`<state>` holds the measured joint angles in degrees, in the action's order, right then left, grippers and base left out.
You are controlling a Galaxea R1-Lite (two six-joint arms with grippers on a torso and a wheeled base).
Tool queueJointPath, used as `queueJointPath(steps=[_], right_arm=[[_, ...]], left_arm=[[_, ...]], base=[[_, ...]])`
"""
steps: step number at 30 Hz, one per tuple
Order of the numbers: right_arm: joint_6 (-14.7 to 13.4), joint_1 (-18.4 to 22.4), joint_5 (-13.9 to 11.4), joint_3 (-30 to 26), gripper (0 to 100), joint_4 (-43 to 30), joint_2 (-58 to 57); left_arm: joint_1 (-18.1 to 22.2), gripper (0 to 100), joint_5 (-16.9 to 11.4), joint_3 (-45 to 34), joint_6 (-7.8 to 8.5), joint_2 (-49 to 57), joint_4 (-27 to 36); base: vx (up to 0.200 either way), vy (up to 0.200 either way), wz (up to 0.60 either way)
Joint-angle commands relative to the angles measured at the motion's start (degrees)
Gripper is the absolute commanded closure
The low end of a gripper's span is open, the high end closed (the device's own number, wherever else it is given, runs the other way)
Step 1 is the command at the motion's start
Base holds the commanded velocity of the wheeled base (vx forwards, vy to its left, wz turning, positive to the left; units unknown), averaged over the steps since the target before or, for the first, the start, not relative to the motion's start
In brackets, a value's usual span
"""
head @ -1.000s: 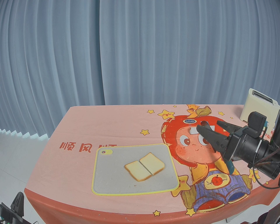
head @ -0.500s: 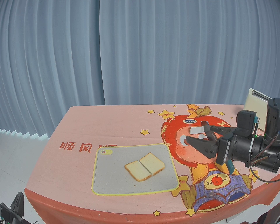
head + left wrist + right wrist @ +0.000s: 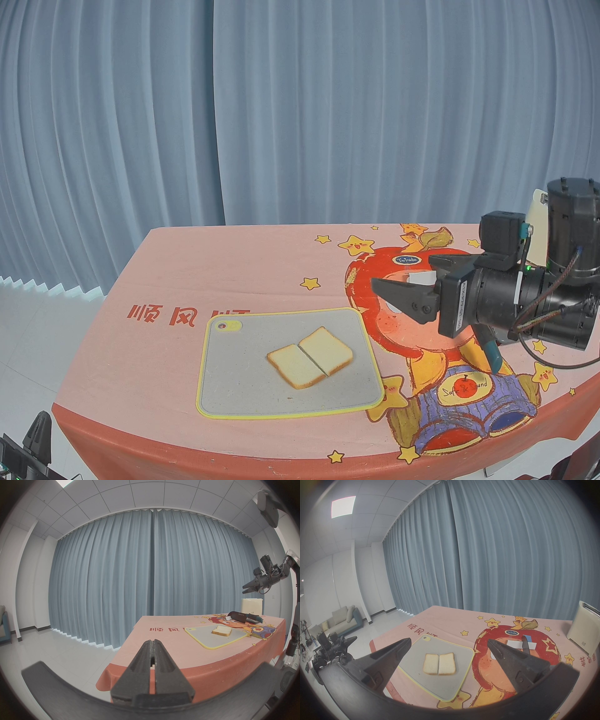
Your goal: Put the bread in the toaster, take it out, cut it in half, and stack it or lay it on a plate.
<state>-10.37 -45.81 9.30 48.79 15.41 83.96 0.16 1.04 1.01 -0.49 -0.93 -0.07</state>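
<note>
Neatly halved, pale bread lies flat; halves touching, crusts golden.

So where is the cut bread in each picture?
Head view: the cut bread lies in the middle of the grey cutting board.
Left wrist view: the bread is far off on the same board.
Right wrist view: its two halves lie side by side on the board.
Shared landmark: the yellow-rimmed cutting board.

Black cabled arm, pointed right gripper
</note>
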Motion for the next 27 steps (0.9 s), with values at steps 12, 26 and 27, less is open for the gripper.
queueJointPath(steps=[12,26,27], right_arm=[[-0.08,-0.42,0.1,8.61,0,-8.82,7.27],[1.06,0.55,0.19,8.17,0,-8.91,10.97],[1.32,0.72,0.19,8.17,0,-8.82,11.32]], left_arm=[[0.02,100,0.02,-1.01,-0.04,0.66,-0.01],[0.02,100,0.02,-1.01,-0.04,0.75,-0.01],[0.02,100,0.02,-1.01,-0.04,0.66,-0.01]], base=[[0.0,0.0,0.0],[0.0,0.0,0.0],[0.0,0.0,0.0]])
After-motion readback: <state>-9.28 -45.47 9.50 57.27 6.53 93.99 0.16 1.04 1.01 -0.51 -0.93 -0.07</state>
